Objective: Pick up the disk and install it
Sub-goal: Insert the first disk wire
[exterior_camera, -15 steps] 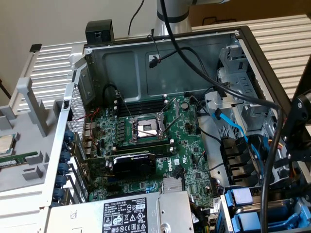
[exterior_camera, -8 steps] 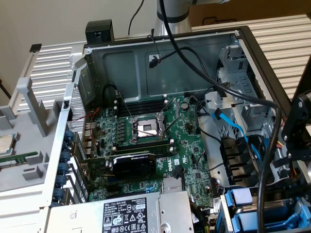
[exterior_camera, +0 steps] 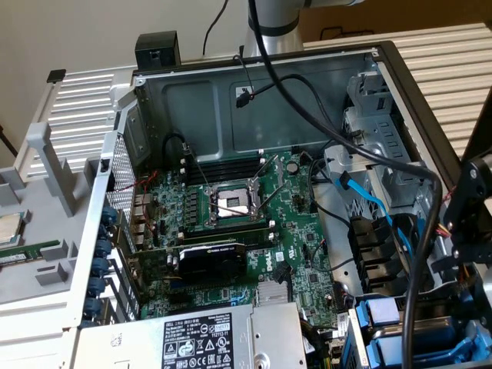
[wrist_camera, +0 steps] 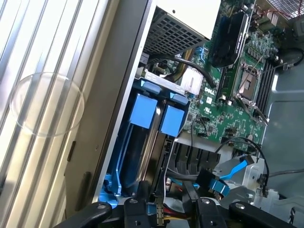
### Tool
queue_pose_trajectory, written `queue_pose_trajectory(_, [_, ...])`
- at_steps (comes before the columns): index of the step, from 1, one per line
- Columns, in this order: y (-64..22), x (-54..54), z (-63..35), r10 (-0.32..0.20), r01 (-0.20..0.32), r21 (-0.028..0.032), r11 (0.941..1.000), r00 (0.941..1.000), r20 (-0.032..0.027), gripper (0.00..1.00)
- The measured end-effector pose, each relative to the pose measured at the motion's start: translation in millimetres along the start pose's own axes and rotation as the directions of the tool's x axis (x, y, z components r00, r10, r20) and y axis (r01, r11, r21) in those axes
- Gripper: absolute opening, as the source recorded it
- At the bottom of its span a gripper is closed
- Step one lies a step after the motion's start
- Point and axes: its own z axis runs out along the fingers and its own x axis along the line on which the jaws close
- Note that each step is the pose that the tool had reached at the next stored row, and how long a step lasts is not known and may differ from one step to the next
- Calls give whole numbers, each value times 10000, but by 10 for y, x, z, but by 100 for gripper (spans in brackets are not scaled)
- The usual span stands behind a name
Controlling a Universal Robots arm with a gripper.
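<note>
Disk [wrist_camera: 124, 152] detail is mostly hidden. Its silver metal and white label cannot be made out. What shows of the disk is a bright blue plastic frame lying in the drive bay at a corner of the open computer case [exterior_camera: 254, 92], along the case's outer wall.

Two blue carriers sit in that bay side by side, each ending in a flat square tab. The other carrier [wrist_camera: 173, 119] lies just beside the disk, on the side of the black slots.

The gripper [wrist_camera: 171, 216] is black and jointed, and is cut off by the picture edge in both views. It hangs over the outer end of the bay, near the blue frame. Whether it touches the frame cannot be told, nor whether the jaws are spread or pressed together.

Inside the case lie:
- one green motherboard [exterior_camera: 307, 261]
- one square metal processor socket [exterior_camera: 231, 204]
- one black graphics card [exterior_camera: 211, 261]
- one silver power supply [exterior_camera: 254, 334] with a printed label
- a flat blue cable [exterior_camera: 361, 196]

A thick black cable [exterior_camera: 338, 138] loops across the case. White ribbed panels [exterior_camera: 453, 69] lie around it.
</note>
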Motion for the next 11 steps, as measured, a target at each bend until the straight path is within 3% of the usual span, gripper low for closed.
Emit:
queue_pose_trajectory(4, [20,5,13,-7,7,52,10000,10000,45,42])
queue_pose_trajectory(7, [21,8,16,-24,23,113,9999,9999,111,40])
queue_pose_trajectory(8, [22,9,18,-26,24,132,9999,9999,135,32])
queue_pose_trajectory(11, [27,28,21,-16,13,161,9999,9999,169,32])
